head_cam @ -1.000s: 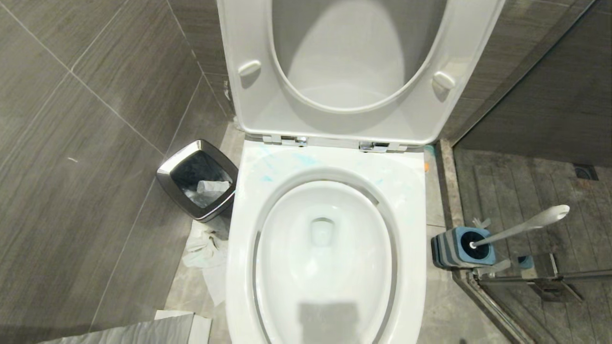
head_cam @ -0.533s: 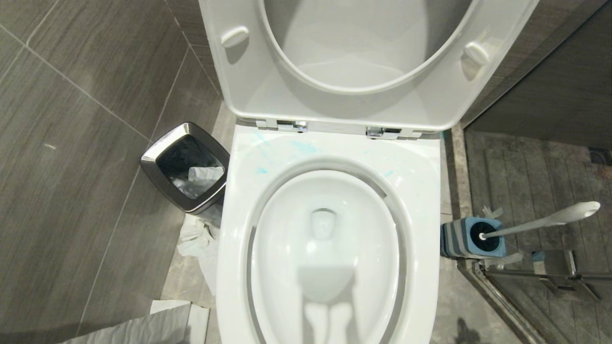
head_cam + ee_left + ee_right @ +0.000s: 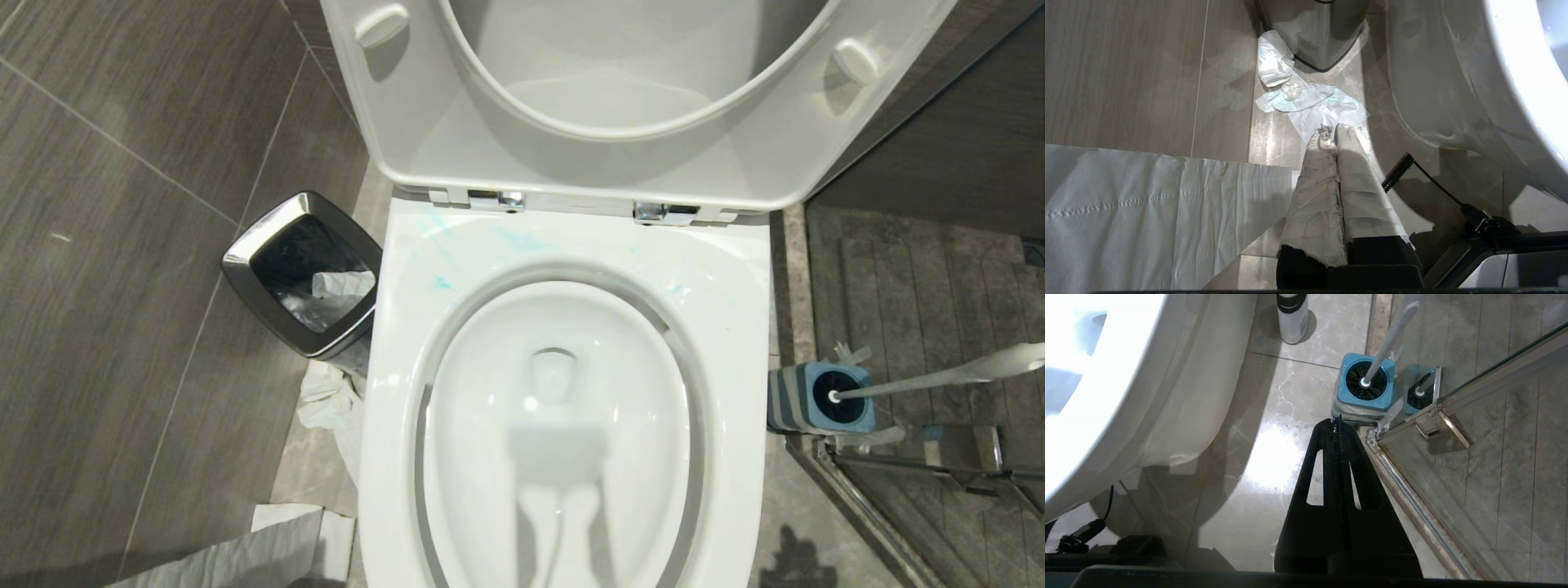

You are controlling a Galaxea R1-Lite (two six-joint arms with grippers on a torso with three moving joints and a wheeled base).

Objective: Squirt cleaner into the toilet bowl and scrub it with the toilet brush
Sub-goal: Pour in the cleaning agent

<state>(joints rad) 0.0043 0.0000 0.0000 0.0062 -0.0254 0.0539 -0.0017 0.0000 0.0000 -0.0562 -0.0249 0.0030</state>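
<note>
Your right gripper [image 3: 1337, 424], fingers pressed together and empty, hangs just short of the blue holder [image 3: 1364, 392] where the toilet brush [image 3: 1390, 339] stands. Left gripper [image 3: 1331, 132], also together, hangs over tissue [image 3: 1310, 102] beside the toilet bowl [image 3: 563, 269]. Grey tiled floor [image 3: 122, 286]. Only the head view shows cleaner [image 3: 518, 239] smeared on the rim.

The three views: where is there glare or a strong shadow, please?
Head view: a grey shadow lies inside the toilet bowl, with small highlights on the glaze. Left wrist view: the bowl's rim is washed out white; the shut left pincer throws a shadow on the floor. Right wrist view: a bright patch glares on the floor tile before the shut right pincer, short of the toilet brush.
</note>
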